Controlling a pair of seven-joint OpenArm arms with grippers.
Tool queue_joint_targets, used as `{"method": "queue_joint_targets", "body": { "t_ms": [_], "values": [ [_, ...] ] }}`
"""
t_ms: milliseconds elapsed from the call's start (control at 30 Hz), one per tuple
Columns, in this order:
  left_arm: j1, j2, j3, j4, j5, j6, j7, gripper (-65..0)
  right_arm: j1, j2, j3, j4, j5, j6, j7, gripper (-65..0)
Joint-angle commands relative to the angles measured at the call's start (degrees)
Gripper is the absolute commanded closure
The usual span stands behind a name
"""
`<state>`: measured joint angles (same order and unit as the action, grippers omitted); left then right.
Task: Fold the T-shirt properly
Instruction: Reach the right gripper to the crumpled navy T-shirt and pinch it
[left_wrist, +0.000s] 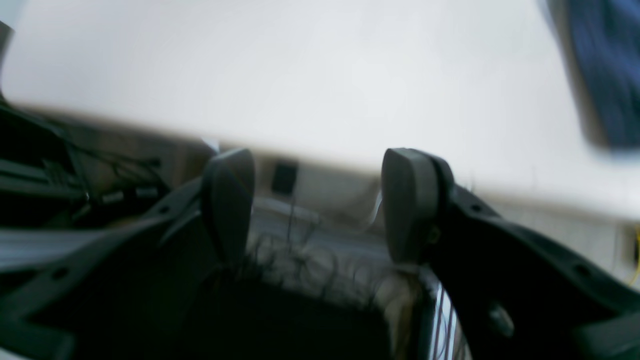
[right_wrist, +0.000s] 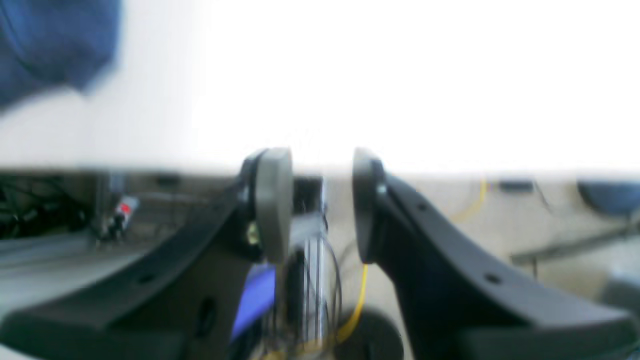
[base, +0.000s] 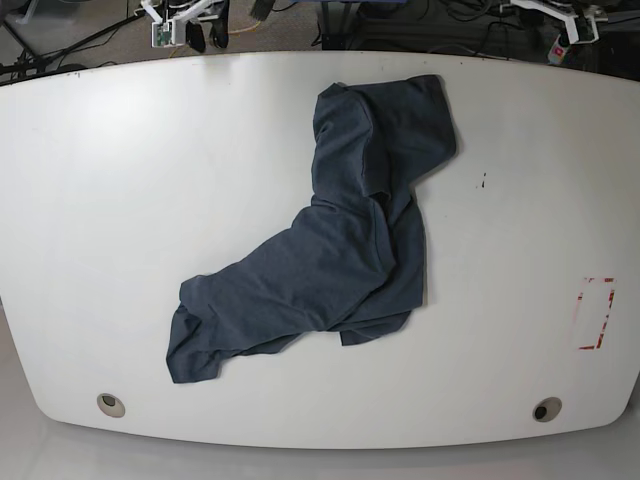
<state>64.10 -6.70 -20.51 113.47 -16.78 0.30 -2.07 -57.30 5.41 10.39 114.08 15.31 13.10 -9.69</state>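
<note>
T-shirt (base: 335, 255) crumpled mid-table (base: 120, 200) | my left end effector (left_wrist: 320, 205) wide, right end effector (right_wrist: 322, 205) narrower, both empty past the far edge

Dark slate-blue heathered cotton T-shirt (base: 335, 245), crumpled and unfolded, lying diagonally across the middle of the white surface (base: 120, 200); layers overlap, no lettering visible, one end bunched at front left.
</note>
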Motion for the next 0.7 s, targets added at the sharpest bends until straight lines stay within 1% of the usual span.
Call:
{"method": "queue_joint_targets", "body": {
  "t_ms": [0,167,333,367,400,467,533,600,667],
  "values": [
    [-0.4,-0.8,-0.3,1.0,-0.1,0.0,-1.1,-37.1,0.9,0.3,0.2,1.2,0.5,0.2,1.1,-19.2],
    [-3.9,-3.5,0.1,0.9,-0.3,0.0,-1.1,-37.1,5.9,0.3,-0.6,1.1,0.6,0.2,1.1,-19.3],
    [-6.4,-3.6,0.0,0.9,-0.1,0.0,-1.1,-37.1,10.4,0.4,-2.7,1.1,0.6,0.2,1.0,-19.5],
    [-6.9,-3.6,0.0,0.9,-0.1,0.0,-1.1,-37.1,11.5,0.5,-3.4,1.1,0.6,0.2,1.0,-20.8],
    [-7.1,-3.6,0.0,0.9,-0.1,0.0,-1.1,-37.1,12.1,0.6,-3.7,1.1,0.6,0.2,1.0,-22.8],
    [-7.5,-3.6,0.0,0.9,-0.1,0.0,-1.1,-37.2,13.6,0.6,-5.0,1.2,0.6,0.2,0.2,-31.4],
    [-8.0,-3.6,0.0,0.9,-0.1,-0.1,-1.1,-37.2,15.2,0.6,-6.0,1.3,0.6,0.2,-1.3,-38.0],
    [-8.4,-3.6,-0.1,0.9,-0.1,-0.1,-1.1,-37.2,17.4,0.7,-7.9,1.3,0.6,0.3,-3.2,-43.4],
    [-8.9,-4.2,-0.1,0.8,0.0,-1.2,-1.1,-37.2,18.9,0.8,-9.3,1.3,0.6,0.5,-4.5,-45.5]
  ]
}}
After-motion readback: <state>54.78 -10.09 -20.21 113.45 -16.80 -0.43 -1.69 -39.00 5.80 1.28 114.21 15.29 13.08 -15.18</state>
